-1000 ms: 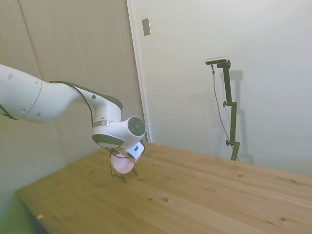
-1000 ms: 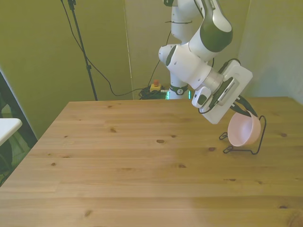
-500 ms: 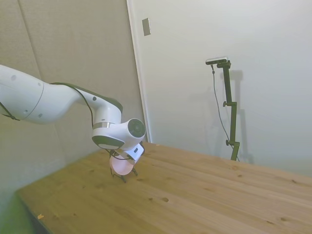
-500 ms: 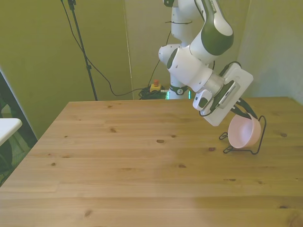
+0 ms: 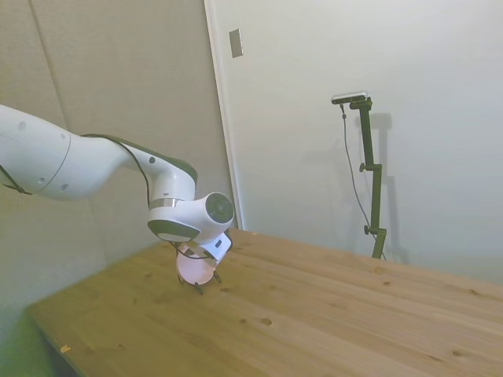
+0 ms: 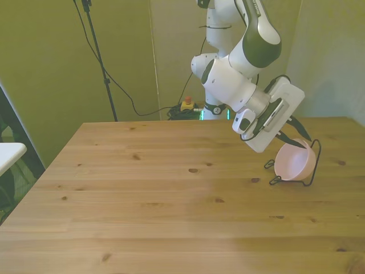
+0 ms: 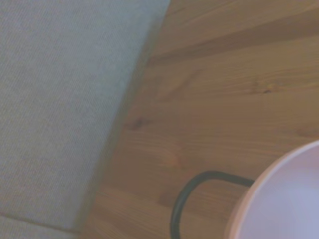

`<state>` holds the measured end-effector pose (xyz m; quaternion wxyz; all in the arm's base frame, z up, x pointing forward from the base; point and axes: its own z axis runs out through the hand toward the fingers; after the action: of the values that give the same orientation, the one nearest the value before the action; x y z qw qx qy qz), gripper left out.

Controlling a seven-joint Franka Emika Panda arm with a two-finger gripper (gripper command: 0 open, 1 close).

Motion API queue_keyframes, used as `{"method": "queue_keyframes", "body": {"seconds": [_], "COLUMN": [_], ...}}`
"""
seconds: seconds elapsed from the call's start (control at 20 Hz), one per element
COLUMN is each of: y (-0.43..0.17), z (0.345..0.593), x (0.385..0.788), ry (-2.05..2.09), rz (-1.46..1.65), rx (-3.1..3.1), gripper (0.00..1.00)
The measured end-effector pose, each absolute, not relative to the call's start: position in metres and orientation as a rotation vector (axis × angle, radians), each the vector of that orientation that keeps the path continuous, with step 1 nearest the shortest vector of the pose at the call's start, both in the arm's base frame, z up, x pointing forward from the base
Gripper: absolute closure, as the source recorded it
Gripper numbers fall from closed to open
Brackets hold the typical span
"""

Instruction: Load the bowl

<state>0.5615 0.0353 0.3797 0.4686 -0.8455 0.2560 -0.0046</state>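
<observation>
Pale walls and a door frame stand behind my wooden table [image 6: 142, 188], bare across most of its planks. At the right of the front view, the bowl [image 6: 293, 161] sits tilted in the wire stand [image 6: 312, 165], its open side turned toward the front view's left. In the side view the bowl [image 5: 196, 268] shows at lower left, just under my wrist, with the stand's feet [image 5: 195, 287] on the wood below it. My wrist camera catches the bowl's pink rim [image 7: 284, 199] and a curve of black wire [image 7: 187, 199] beside it.

My gripper [image 6: 295, 137] is at the bowl's upper rim, but whether its dark fingers clamp that rim or stand off it, I cannot tell; the wrist plate hides too much.

As for handling, I judge the bowl light, stiff and smooth: thin plastic that will not crush but may slide between pads. The rim is the only real hold, one finger inside the wall and one outside. The stand looks light too, so a sideways nudge could shift or tip it.
</observation>
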Motion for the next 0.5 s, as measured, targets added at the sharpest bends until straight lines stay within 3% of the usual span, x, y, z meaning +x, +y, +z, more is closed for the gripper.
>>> {"method": "queue_keyframes", "body": {"seconds": [0.2, 0.5], "y": [0.031, 0.004], "z": [0.396, 0.446], "x": [0.556, 0.527], "ry": [0.651, 0.822], "rz": [-0.046, -0.141], "rx": [-2.077, -2.203], "gripper": [0.0, 0.0]}}
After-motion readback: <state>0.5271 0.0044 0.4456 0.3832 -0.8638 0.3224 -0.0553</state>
